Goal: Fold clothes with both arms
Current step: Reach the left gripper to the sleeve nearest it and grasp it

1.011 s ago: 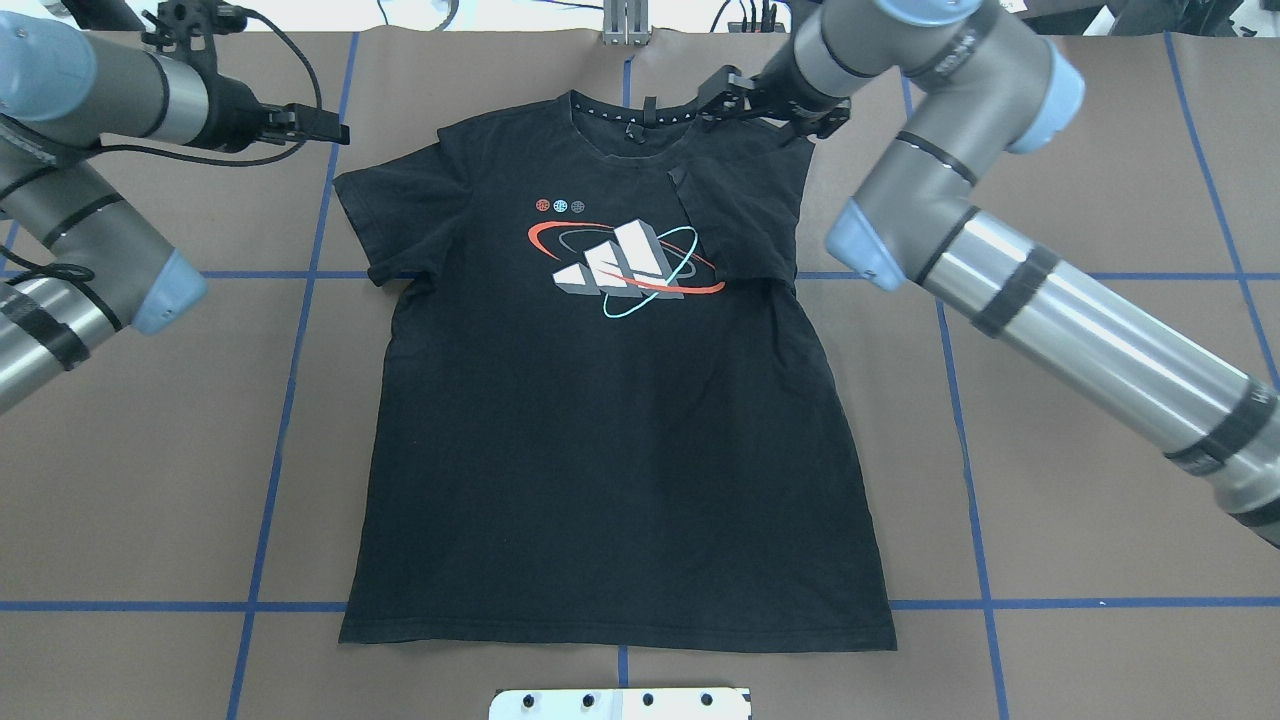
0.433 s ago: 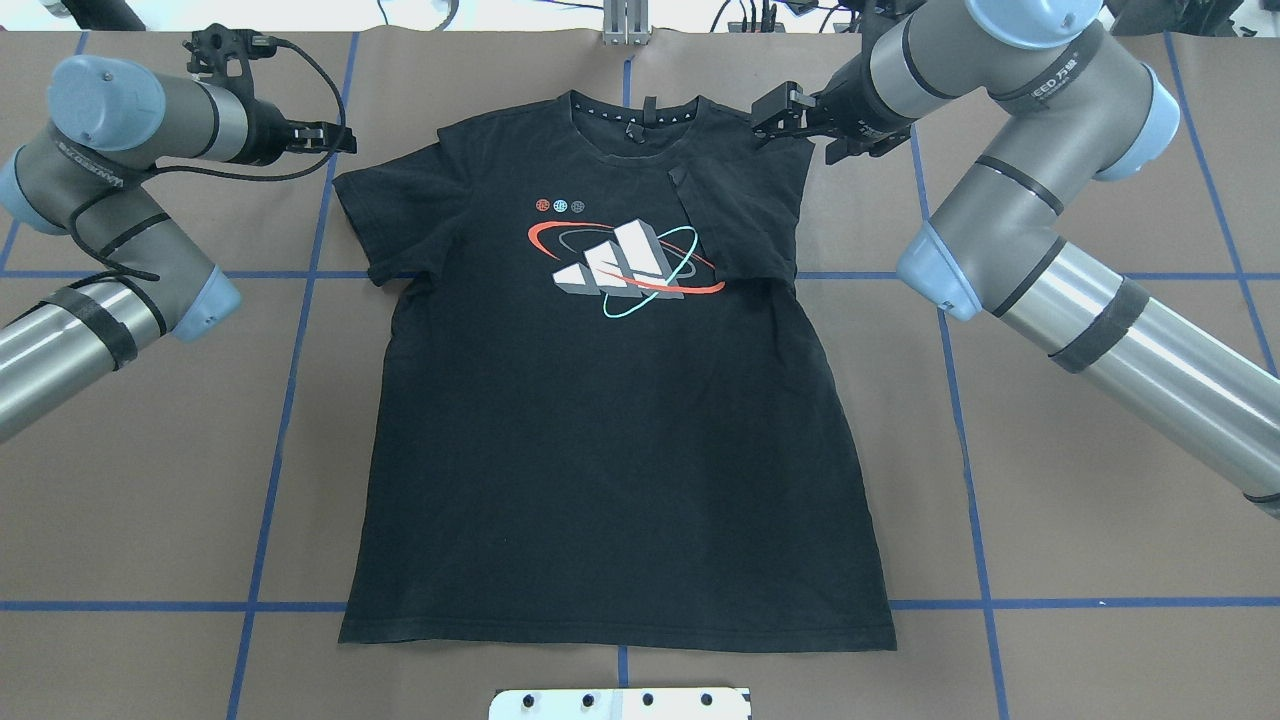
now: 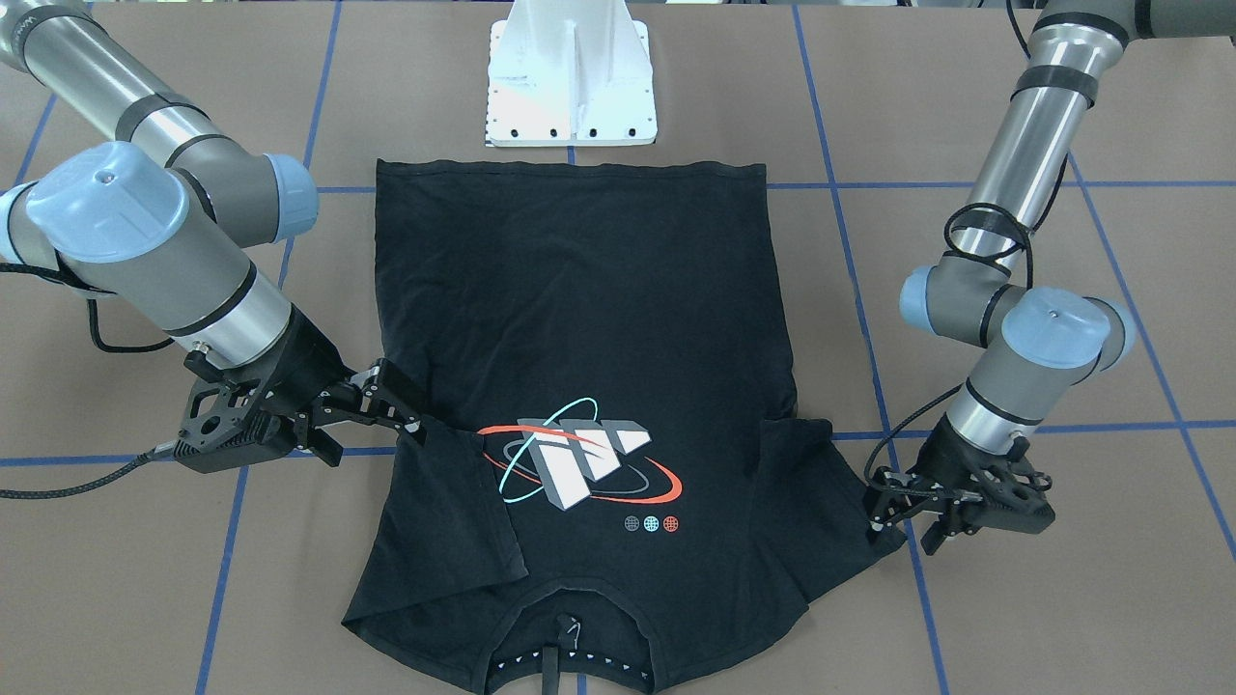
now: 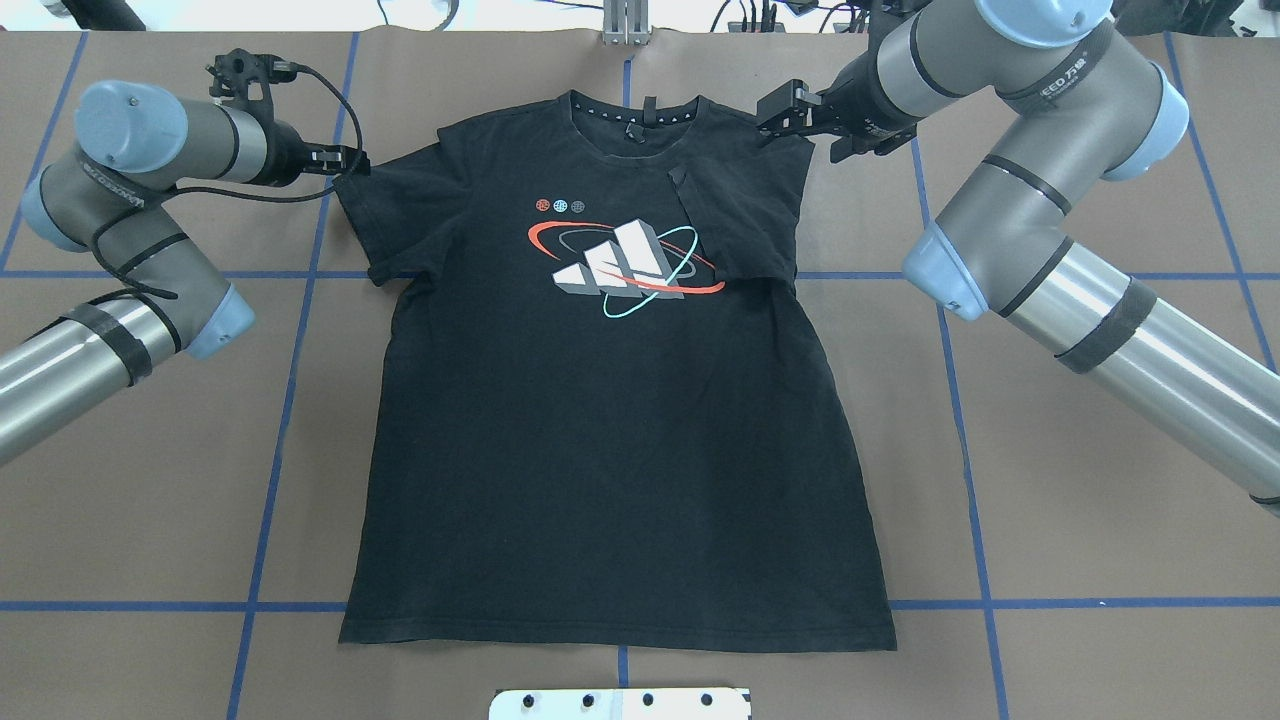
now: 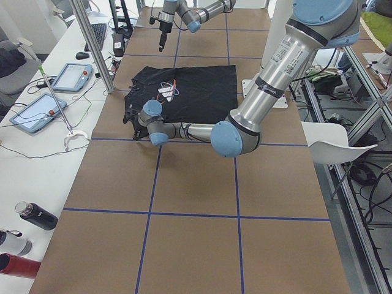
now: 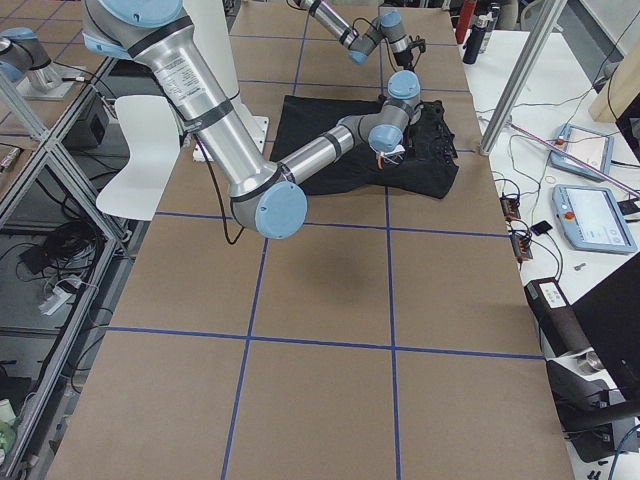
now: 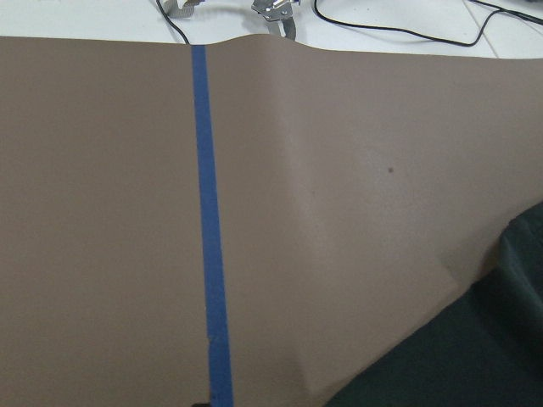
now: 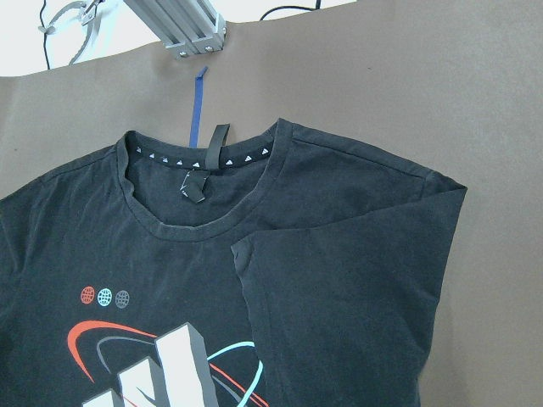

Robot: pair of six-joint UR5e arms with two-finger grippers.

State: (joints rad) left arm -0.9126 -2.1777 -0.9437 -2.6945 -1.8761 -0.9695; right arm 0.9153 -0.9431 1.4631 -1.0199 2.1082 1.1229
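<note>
The black T-shirt (image 4: 600, 450) lies flat on the brown table, print up, collar away from the robot. Its right sleeve (image 4: 745, 220) is folded inward over the chest, up to the print. The left sleeve (image 4: 385, 220) is spread out flat. My left gripper (image 4: 352, 160) is low at the outer edge of that sleeve (image 3: 830, 502), and its fingers look open (image 3: 893, 521). My right gripper (image 4: 775, 112) hovers open beside the right shoulder (image 3: 401, 405) with nothing in it. Both wrist views show shirt cloth (image 8: 322, 280) (image 7: 475, 356) but no fingers.
The white pedestal base (image 3: 570, 87) stands just behind the shirt's hem. Blue tape lines (image 4: 290, 400) grid the brown tabletop. An aluminium post (image 4: 625, 25) sits beyond the collar. Tablets (image 5: 43, 110) and bottles (image 5: 33, 217) lie on a side bench past the far edge.
My left gripper has moved down and reached the left sleeve's edge. My right gripper has drawn back to the right, off the shoulder. The shirt has not moved.
</note>
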